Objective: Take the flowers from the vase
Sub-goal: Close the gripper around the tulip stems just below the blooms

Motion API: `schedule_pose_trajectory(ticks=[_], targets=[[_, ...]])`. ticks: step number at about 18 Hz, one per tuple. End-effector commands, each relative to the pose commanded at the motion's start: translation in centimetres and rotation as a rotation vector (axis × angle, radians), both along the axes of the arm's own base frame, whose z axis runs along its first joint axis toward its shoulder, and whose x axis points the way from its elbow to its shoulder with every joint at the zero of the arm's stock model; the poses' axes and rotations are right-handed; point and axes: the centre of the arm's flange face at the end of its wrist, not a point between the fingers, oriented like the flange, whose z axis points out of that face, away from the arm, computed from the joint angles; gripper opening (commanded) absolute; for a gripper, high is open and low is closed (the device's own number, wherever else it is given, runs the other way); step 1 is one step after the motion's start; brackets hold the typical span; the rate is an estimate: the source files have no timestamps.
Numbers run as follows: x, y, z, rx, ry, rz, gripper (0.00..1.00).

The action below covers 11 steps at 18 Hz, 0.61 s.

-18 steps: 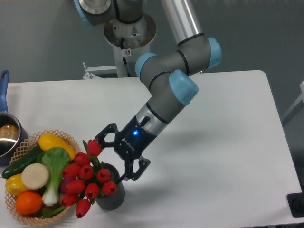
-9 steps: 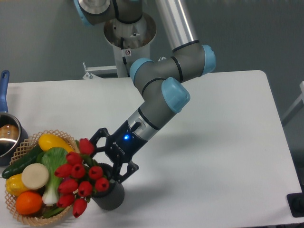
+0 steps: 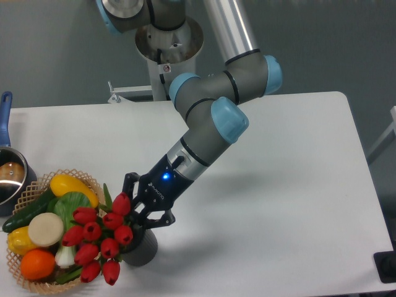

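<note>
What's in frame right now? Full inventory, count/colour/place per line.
flowers: one bunch, about nine red tulip buds with green stems, front left, leaning out over the basket edge
vase: 1, dark grey, front left, under the gripper, stems still in it
wicker basket: 1, tan, front-left corner, holding yellow, green, white and orange produce
pot: 1, steel with blue handle, left edge, partly cut off
table: 1, white, fills most of the view
black object: 1, lower right edge, cut off, cannot identify
arm: 1, grey with blue joint caps, reaching from the back mount
gripper: 1, black, fingers closed in at the stems above the vase mouth
</note>
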Motion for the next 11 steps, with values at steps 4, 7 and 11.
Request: schedule_pose_trajectory(ticks=[4, 7, 11], targets=[[-0.1, -0.7, 1.5, 0.01, -0.003, 0.021, 0.0], [-0.2, -1.5, 3.6, 0.02, -0.015, 0.054, 0.0], [-0.3, -2.8, 7.3, 0.079, -0.07, 0.083, 0.0]])
